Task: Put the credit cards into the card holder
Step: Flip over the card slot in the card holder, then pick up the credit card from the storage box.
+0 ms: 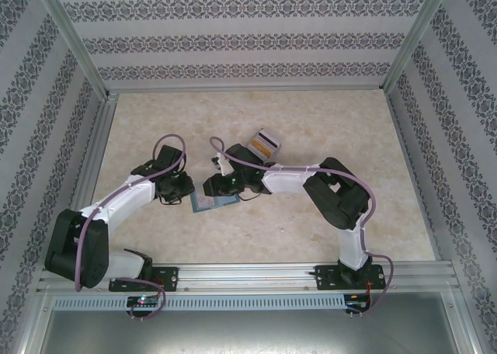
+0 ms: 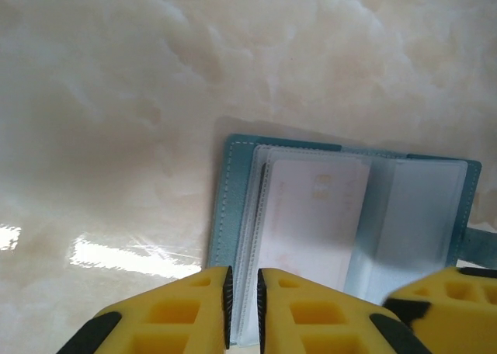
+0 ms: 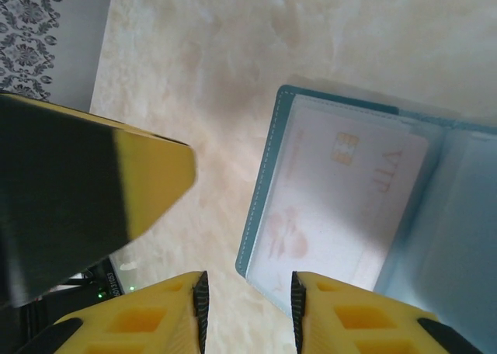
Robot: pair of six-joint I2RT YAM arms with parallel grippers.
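Card holder point(image 1: 211, 204) lies open on the tabletop point(image 1: 326, 129) near its front edge. Your left end effector point(image 2: 245, 307) hovers over its pocket pages point(image 2: 250, 214), which look floppy and slick. Your right end effector point(image 3: 248, 315) is unclenched. Hold the stiffer cover edge.

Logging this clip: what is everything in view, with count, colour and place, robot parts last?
card holder: one, teal with pale blue pages, open on the table between the grippers
credit card: one, whitish with a gold chip, inside a card holder pocket
card box: one, grey-edged, on the table beyond the grippers
table: one, beige marble
walls: three, grey-patterned, around the table
left arm, right arm: two, white and black, from the near rail
left gripper: yellow, slightly open over the card holder's edge
right gripper: yellow, fingers apart at the card holder's corner
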